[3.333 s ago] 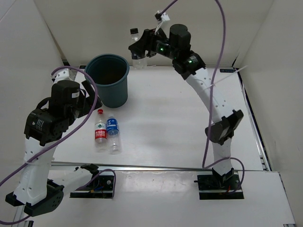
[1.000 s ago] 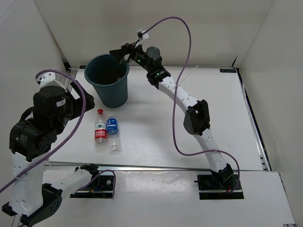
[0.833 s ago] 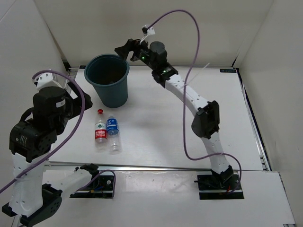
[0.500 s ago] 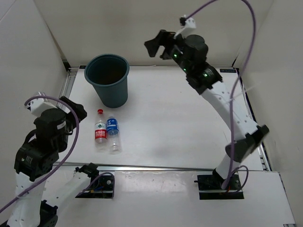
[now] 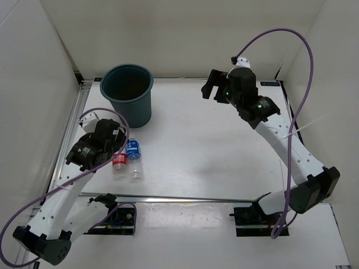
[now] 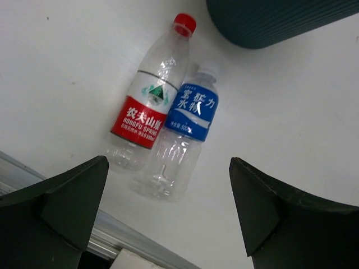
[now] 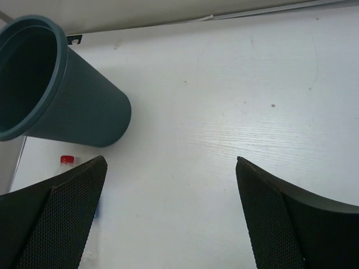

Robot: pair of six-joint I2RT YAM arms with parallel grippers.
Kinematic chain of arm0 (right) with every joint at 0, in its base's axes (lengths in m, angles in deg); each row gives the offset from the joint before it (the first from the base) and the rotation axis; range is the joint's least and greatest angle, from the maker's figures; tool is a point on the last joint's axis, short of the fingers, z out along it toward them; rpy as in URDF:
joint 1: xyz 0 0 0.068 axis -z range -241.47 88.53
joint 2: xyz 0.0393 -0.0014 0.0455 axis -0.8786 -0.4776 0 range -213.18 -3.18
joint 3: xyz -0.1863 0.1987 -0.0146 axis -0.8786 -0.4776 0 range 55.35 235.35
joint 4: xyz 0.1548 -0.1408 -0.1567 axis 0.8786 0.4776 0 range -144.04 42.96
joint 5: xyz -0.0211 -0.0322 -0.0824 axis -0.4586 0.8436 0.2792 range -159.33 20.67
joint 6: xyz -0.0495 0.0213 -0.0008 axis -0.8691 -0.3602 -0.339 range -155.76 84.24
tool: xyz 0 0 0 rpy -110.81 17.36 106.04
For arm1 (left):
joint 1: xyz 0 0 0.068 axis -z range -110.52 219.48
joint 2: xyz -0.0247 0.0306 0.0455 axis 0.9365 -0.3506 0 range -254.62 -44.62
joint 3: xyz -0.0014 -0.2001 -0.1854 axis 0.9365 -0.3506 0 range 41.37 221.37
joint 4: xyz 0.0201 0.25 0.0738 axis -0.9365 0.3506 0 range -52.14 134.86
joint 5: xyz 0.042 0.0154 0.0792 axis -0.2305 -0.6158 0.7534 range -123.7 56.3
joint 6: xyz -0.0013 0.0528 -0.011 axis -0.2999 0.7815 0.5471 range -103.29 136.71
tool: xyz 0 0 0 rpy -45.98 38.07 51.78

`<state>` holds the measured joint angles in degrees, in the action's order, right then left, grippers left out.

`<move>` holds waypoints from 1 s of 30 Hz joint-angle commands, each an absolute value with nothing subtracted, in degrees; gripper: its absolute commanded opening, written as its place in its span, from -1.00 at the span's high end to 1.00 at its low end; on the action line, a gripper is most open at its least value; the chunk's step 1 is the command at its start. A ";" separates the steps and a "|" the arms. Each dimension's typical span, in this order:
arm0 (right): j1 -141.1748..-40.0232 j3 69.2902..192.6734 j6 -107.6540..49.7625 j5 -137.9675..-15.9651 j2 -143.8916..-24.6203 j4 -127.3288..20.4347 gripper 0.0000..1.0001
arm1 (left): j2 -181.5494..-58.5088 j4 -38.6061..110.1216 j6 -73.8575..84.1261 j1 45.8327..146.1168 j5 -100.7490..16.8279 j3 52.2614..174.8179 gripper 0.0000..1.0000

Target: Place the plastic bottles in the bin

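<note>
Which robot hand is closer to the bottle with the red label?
Left. The left gripper hangs open just above the red-labelled bottle; the right gripper is far off across the table.

The red bottle [image 6: 150, 109] and blue bottle [image 6: 188, 120] lie touching, with no gap between them. Bare table [image 6: 61, 78] flanks both outer sides. The bin [image 6: 269, 19] stands close beyond their top ends.

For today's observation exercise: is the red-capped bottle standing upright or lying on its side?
On its side: the red-capped bottle lies flat on the table beside the blue-labelled bottle.
</note>
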<state>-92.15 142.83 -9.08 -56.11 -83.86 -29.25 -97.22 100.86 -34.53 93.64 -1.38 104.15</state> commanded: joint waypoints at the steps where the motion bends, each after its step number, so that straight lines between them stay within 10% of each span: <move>1: -91.71 142.89 -9.39 -56.32 -78.59 -29.08 -0.98 | -92.45 95.53 -36.81 93.82 -3.30 98.95 -1.00; 30: -88.63 141.30 -15.46 -62.65 -71.11 -23.02 -0.98 | -88.57 85.42 -33.04 88.11 -7.51 77.41 -1.00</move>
